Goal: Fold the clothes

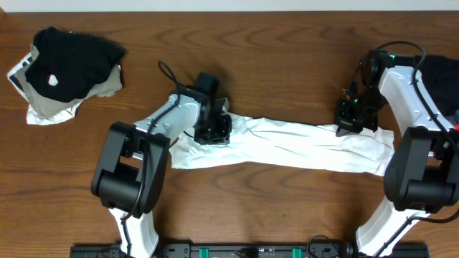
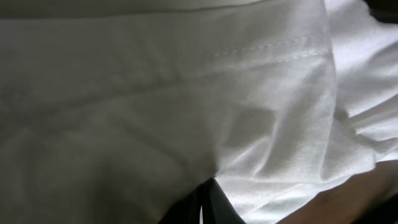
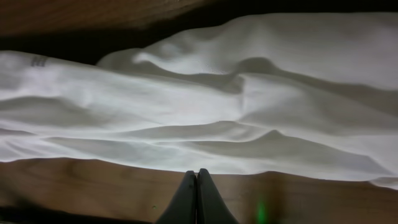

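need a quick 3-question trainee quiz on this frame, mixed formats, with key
1. True or false: the white T-shirt lies in a long band between the left gripper and the right gripper.
2. Where in the overhead view is the black garment? A top left; B centre; C bottom right.
3. Fill in: both grippers are ___ (open or shut).
Key: 1 true; 2 A; 3 shut.

White T-shirt (image 1: 287, 147), drawn long.
One end is pinched in the left gripper's (image 1: 213, 132) jaws; the other is laid crumpled before the right gripper's (image 1: 355, 123) jaws.
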`<state>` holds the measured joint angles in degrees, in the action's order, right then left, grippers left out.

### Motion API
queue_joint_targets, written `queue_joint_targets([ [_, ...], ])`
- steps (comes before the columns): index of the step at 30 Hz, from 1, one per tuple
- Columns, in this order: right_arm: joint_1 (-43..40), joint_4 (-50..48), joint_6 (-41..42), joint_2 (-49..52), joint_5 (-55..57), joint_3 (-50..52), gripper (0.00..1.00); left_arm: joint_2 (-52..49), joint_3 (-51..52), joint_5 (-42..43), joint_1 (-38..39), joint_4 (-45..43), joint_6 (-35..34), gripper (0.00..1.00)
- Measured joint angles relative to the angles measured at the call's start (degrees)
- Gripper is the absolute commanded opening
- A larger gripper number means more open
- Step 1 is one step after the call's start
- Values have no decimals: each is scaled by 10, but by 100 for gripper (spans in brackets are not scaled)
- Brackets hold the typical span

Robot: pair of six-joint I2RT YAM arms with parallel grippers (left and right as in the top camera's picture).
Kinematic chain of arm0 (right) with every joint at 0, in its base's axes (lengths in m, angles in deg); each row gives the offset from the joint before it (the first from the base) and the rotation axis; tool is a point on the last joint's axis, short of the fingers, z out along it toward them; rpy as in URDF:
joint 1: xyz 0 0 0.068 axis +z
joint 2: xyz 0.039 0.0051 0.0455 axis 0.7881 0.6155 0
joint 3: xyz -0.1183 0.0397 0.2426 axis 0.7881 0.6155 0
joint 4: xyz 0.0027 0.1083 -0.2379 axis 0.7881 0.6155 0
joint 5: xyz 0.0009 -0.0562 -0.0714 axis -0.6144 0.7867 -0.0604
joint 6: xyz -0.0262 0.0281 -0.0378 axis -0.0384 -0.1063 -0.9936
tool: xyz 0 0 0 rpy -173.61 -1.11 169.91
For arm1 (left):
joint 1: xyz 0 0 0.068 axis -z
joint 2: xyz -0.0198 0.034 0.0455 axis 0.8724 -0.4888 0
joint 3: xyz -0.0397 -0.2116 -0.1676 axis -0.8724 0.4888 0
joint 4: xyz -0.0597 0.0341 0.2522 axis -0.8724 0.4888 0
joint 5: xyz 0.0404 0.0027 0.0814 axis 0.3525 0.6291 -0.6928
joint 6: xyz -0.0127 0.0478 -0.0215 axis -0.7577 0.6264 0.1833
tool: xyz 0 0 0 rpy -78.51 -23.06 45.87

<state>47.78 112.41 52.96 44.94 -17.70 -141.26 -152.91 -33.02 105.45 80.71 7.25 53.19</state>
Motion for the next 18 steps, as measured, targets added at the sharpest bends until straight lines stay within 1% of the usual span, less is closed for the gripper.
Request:
queue_joint_targets([
  [6,0,6,-7,0,-2,0,1,-13,-1,37,-60,14,6,6],
  [11,5,5,-10,0,-18,0,1,-15,-2,42,-123,26,16,6],
  [18,36,-7,-49,0,-90,0,1,-15,-2,39,-200,37,17,6],
])
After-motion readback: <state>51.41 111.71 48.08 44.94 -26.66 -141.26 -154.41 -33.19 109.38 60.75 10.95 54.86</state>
